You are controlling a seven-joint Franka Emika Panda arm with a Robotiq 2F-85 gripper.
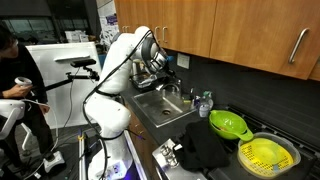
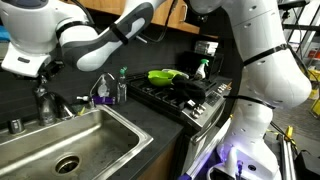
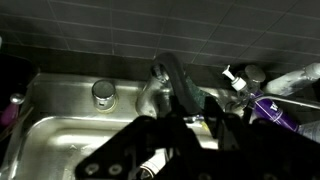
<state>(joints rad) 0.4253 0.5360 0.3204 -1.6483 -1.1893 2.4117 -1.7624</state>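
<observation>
In the wrist view a dark faucet handle (image 3: 172,75) slants down from the chrome faucet (image 3: 150,95) into my gripper (image 3: 195,118). Its black fingers (image 3: 214,116) sit tight on either side of the handle's lower end, shut on it. Behind them lies the steel sink (image 3: 60,130), with a round chrome knob (image 3: 103,93) on its back ledge. In both exterior views the arm reaches down over the sink (image 1: 160,108), with the gripper (image 1: 160,66) at the faucet (image 2: 43,100) by the back wall. The gripper (image 2: 30,68) hides the handle there.
Bottles (image 2: 112,90) crowd the ledge beside the faucet, among them a purple one (image 3: 275,110). On the stove (image 2: 190,95) lie a green colander (image 1: 228,124) and a black cloth (image 1: 205,150); a yellow strainer (image 1: 268,155) sits beyond. Cabinets hang overhead. A person (image 1: 14,70) stands nearby.
</observation>
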